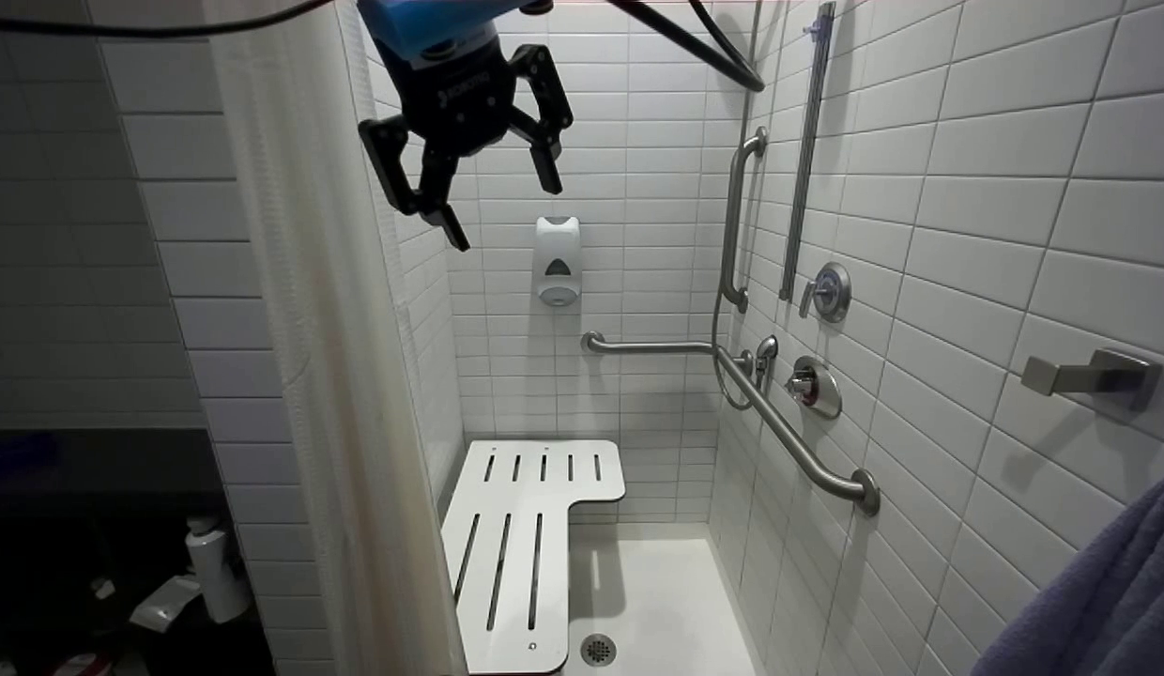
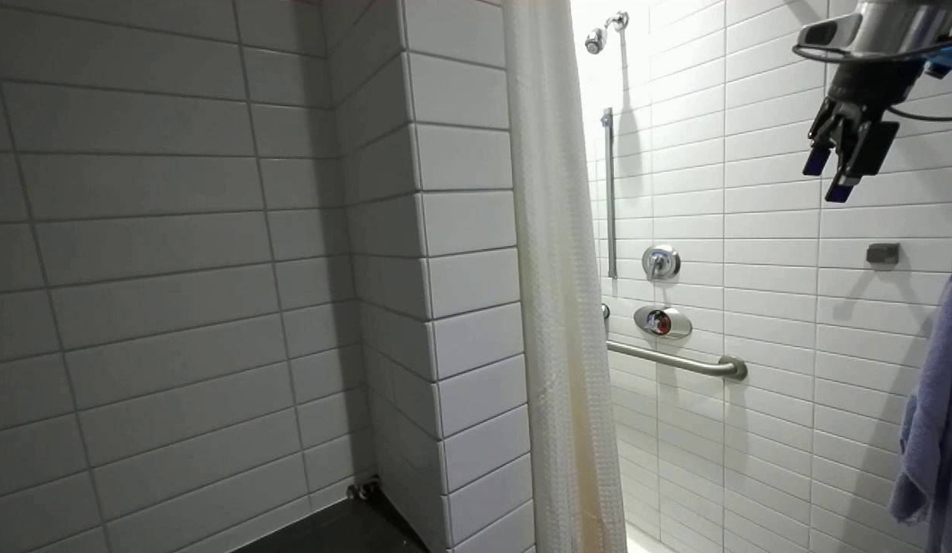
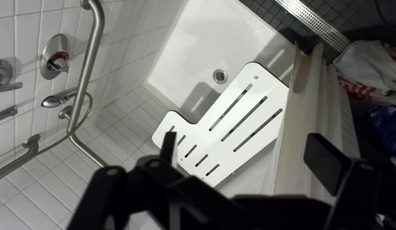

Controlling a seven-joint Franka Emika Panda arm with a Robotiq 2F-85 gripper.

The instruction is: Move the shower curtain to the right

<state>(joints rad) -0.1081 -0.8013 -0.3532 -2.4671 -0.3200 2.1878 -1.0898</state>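
Observation:
The shower curtain (image 1: 329, 329), an off-white sheet with soft vertical folds, hangs gathered at the left side of the shower opening. In an exterior view the curtain (image 2: 560, 269) hangs beside the tiled wall corner. My gripper (image 1: 502, 202) is high up and to the right of the curtain, its jaws wide apart and no cloth between them. Another angle shows the gripper (image 2: 828, 176) well clear of the curtain. In the wrist view the curtain (image 3: 300, 127) runs down beyond the right-hand finger (image 3: 327, 163) of the open gripper (image 3: 247, 155). The curtain's top is out of view.
A white slatted seat (image 1: 516, 563) stands inside the shower. Steel grab bars (image 1: 798, 441) and valve handles (image 1: 831, 291) stick out from the tiled wall on the right. A purple towel (image 2: 933, 415) hangs near the arm. Bags (image 3: 370, 70) lie beside the curtain's foot.

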